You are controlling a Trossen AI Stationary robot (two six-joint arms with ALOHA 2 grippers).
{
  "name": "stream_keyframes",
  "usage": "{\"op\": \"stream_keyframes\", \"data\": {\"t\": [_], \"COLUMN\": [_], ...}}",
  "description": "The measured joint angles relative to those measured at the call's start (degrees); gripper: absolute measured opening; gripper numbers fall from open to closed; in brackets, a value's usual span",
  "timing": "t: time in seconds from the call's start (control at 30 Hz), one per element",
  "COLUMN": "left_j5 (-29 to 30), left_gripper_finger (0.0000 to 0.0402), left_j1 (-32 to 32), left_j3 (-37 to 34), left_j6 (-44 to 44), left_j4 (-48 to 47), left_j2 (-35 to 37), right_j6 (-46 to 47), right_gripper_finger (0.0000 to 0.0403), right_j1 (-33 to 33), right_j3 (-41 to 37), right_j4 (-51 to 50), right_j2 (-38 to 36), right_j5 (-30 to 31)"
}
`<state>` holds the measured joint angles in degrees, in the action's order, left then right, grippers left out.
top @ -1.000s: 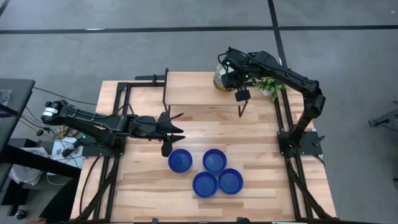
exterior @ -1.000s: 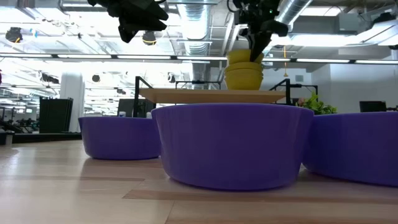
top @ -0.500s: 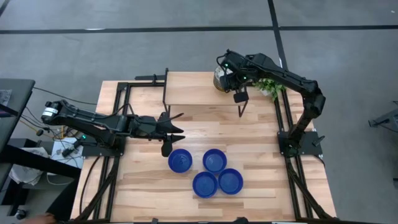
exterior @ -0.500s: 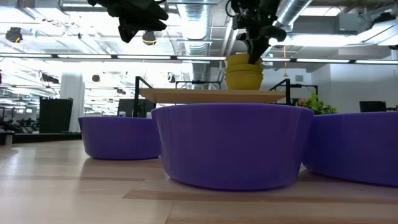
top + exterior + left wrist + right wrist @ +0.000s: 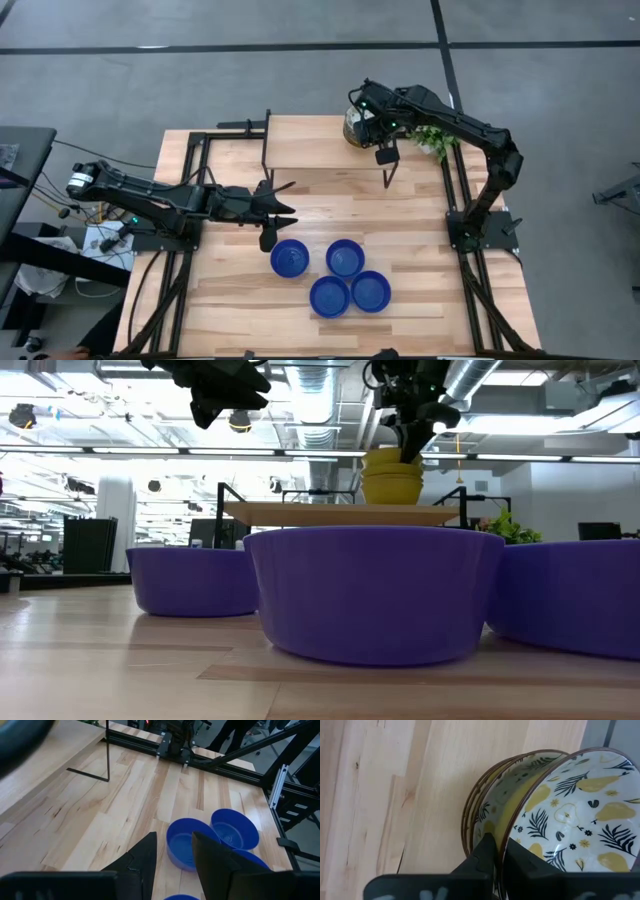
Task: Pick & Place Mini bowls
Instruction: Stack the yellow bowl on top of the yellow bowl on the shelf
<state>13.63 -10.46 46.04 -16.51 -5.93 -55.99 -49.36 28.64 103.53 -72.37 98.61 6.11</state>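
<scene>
No text, label, brand, number or sign can be read anywhere in these views: not on the bowls, the bench, the arms, or in the room behind.

Glossy blue bowls [image 5: 330,276] (glazed-looking); matt wood table [image 5: 230,300].

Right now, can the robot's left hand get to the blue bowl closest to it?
Probably yes. The left hand hovers just beside the nearest blue bowl, its fingers apart, with only bare table between them. The right hand is busy far off at the patterned bowls.
</scene>
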Motion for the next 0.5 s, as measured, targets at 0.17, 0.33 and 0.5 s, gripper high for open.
{"op": "stream_keyframes", "data": {"t": [0.17, 0.33, 0.5], "left_j5": [0.0, 0.0, 0.0], "left_gripper_finger": [0.0121, 0.0121, 0.0121], "left_j1": [0.0, 0.0, 0.0], "left_j3": [0.0, 0.0, 0.0], "left_j6": [-0.01, -0.01, -0.02], "left_j4": [0.0, 0.0, 0.0], "left_j2": [0.0, 0.0, 0.0], "right_j6": [0.9, 0.93, 0.93], "right_gripper_finger": [0.0018, 0.002, 0.0024], "right_j1": [0.0, 0.0, 0.0], "right_j3": [0.0, 0.0, 0.0], "right_j4": [-0.01, -0.03, -0.01], "right_j2": [0.0, 0.0, 0.0], "right_j5": [-0.04, -0.17, -0.17]}}
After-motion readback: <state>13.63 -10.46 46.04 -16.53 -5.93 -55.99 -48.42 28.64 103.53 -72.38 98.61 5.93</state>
